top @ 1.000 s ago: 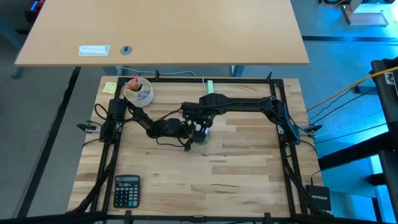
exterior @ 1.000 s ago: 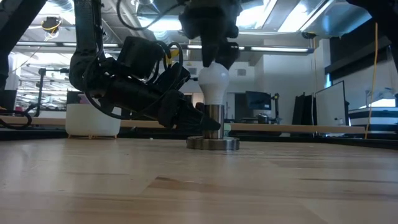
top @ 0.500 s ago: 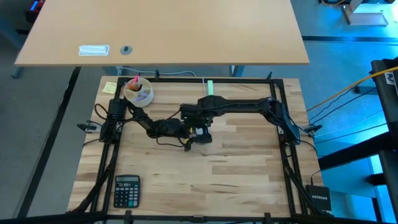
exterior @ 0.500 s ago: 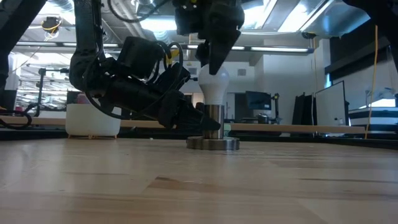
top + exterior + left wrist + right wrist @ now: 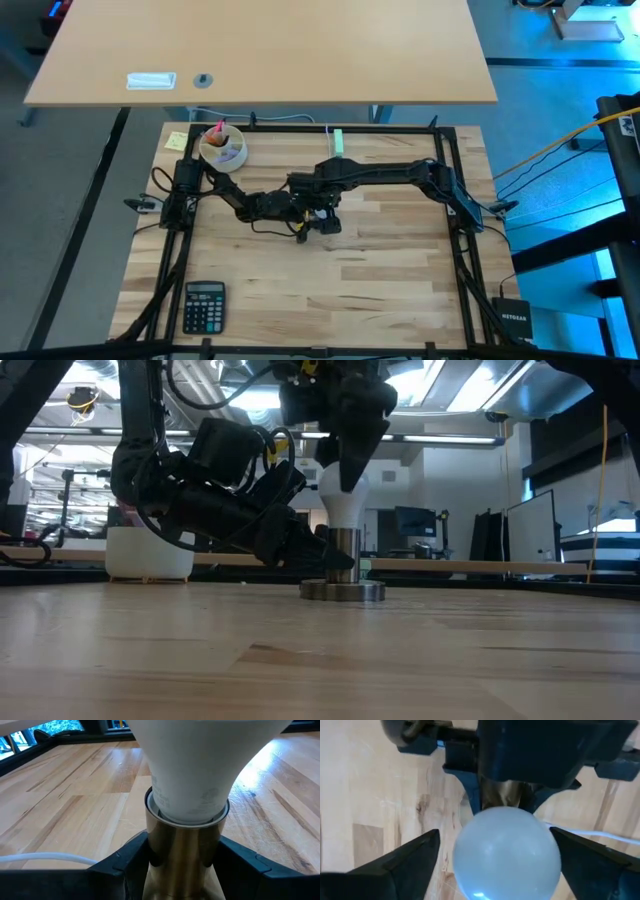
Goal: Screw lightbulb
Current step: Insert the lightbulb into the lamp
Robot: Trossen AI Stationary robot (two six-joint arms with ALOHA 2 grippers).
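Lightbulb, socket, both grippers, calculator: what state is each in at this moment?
lightbulb: upright, seated in the socket.
socket: upright on the table, clamped.
left gripper: shut on the socket's barrel.
right gripper: above the bulb, fingers spread either side, not touching.
calculator: lying flat, untouched.

My surface (image 5: 380, 260) is pale butcher-block wood. On it I see a calculator (image 5: 204, 306) at the near left corner, a white cup (image 5: 222, 148) far left, and the socket (image 5: 342, 589) mid-surface.
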